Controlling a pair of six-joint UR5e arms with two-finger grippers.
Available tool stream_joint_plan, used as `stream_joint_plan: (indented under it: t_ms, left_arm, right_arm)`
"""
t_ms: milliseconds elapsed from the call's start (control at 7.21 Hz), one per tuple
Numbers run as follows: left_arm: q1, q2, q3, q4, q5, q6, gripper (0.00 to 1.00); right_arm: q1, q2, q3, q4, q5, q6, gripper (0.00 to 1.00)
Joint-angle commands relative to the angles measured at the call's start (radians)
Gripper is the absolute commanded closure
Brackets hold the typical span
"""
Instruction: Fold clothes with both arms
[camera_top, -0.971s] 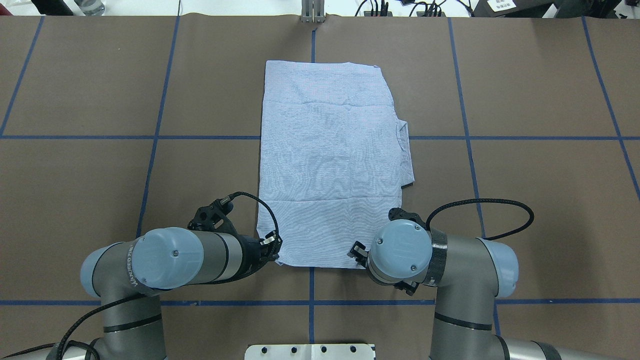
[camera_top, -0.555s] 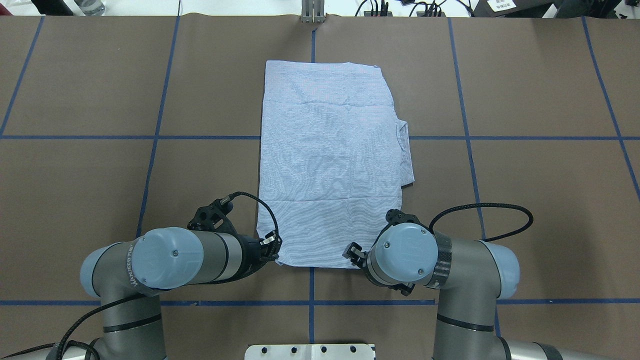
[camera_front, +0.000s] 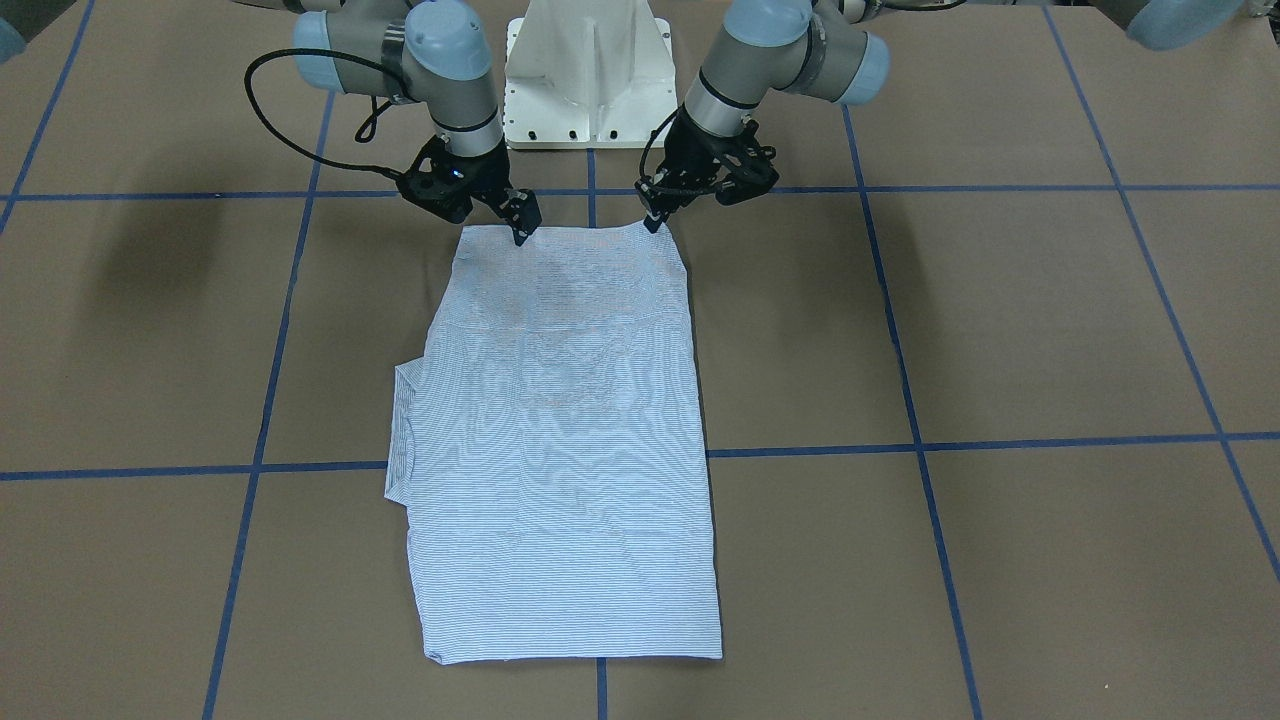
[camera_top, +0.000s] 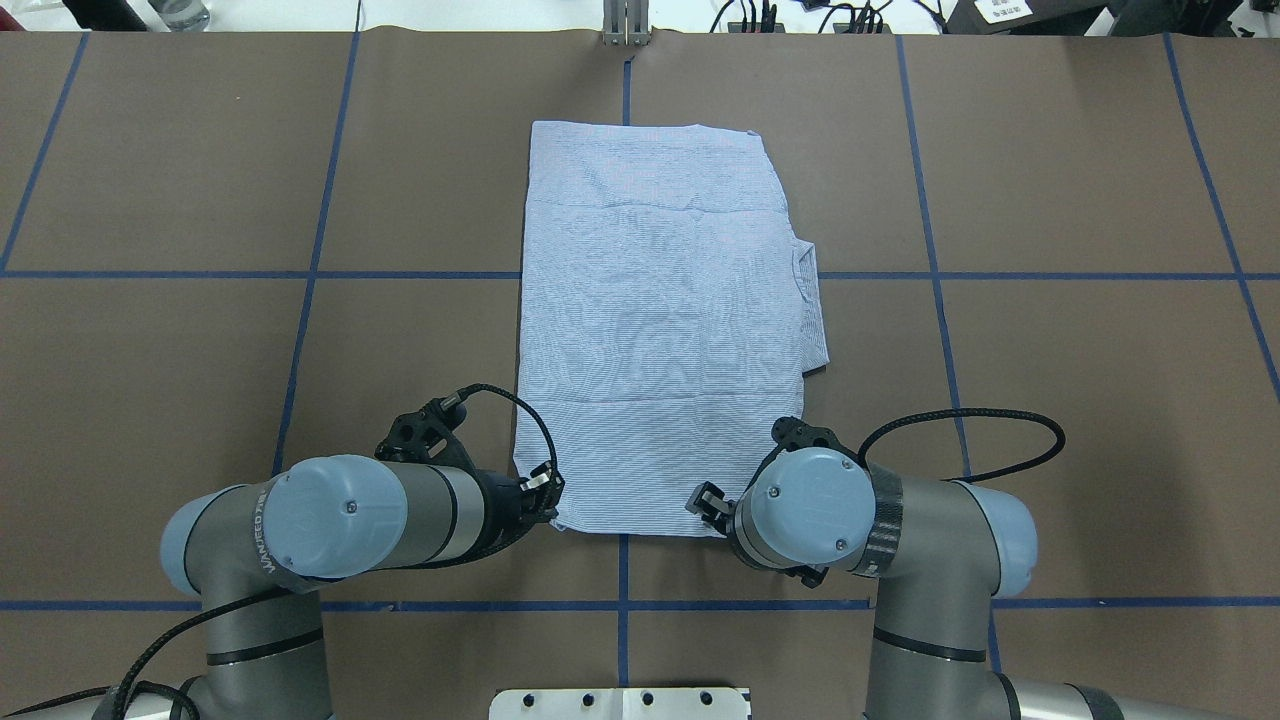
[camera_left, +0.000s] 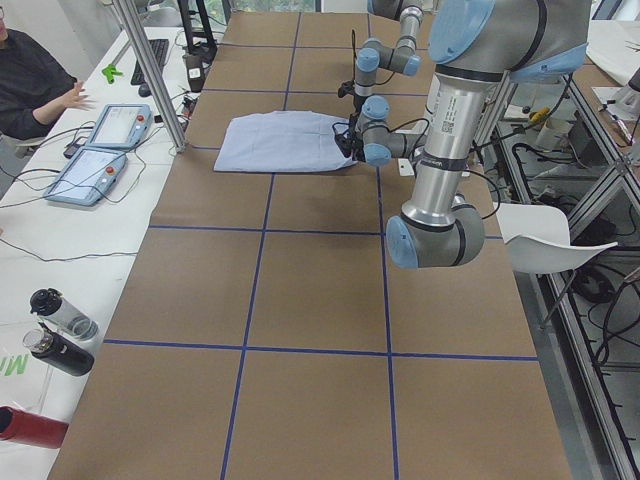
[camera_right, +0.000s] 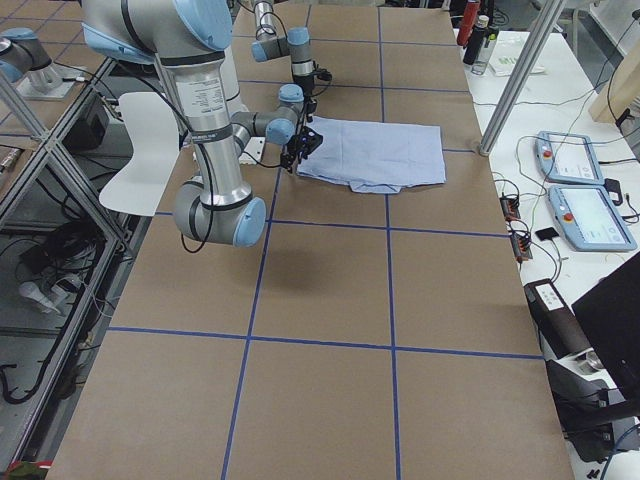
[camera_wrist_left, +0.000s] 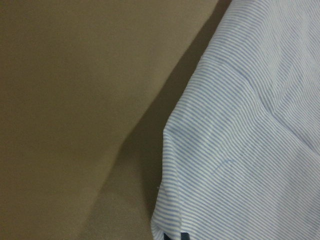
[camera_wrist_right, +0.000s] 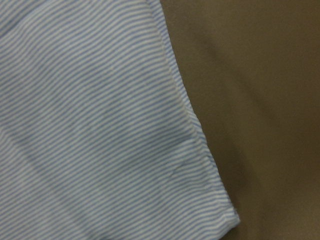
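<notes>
**While Both Grippers Address the Near Hem: Fault Risks**

Because the black two-finger left gripper (camera_top: 548, 500) sits at the near left corner of the hem, where its wrist view shows cloth raised above its own shadow, its jaws are judged closed on that corner. The light blue-and-white pinstriped shirt (camera_top: 660, 320) lies flat as a long rectangle at the middle of the brown paper-covered worktop (camera_top: 1050, 400), running from the near edge toward the far edge. A folded layer (camera_top: 812, 320) protrudes from its right side. The black two-finger right gripper (camera_top: 706, 503) stands over the near hem, inboard of the right corner. Its jaws are open, and its wrist view shows that corner lying flat.

Probable faults:
- Skewed fold, if only one corner is secured when lifting starts.
- Layer separation, if the right jaws pinch the top ply alone.
- Protruding layer dragged further out as the hem travels.
</notes>
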Motion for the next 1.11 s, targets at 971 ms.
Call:
stream_joint_plan:
  t_ms: [971]
  left_arm:
    - [-0.001, 0.000, 0.000, 0.000, 0.002, 0.000, 1.00]
  right_arm:
    - [0.003, -0.003, 0.001, -0.002, -0.001, 0.008, 0.45]
